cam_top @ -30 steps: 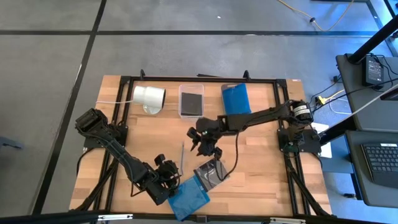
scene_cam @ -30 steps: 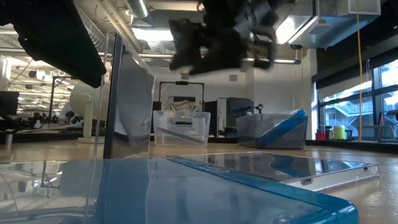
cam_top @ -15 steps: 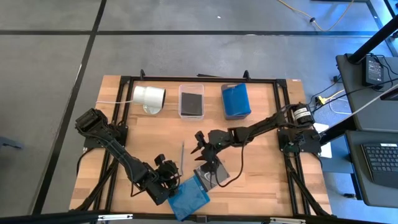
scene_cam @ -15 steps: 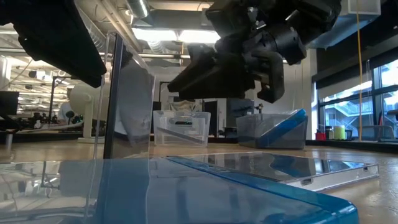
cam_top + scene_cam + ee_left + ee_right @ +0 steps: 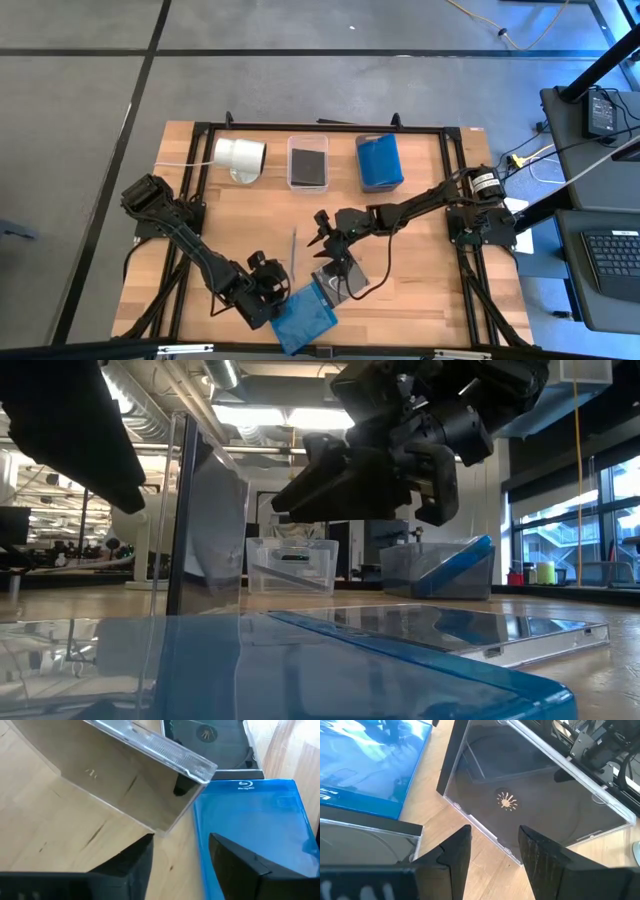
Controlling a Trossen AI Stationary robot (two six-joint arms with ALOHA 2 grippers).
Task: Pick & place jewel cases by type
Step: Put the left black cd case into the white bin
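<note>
The one readable mark is the Blu-ray logo printed at the top edge of the blue case (image 5: 260,830), seen in the left wrist view; that case lies at the near edge of the table. The dark case (image 5: 530,805) beside it carries only a small gold starburst emblem, with no letters on it. No other text, number or label can be read

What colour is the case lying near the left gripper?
Translucent blue case; the left wrist view shows it best, beside the left gripper.
</note>
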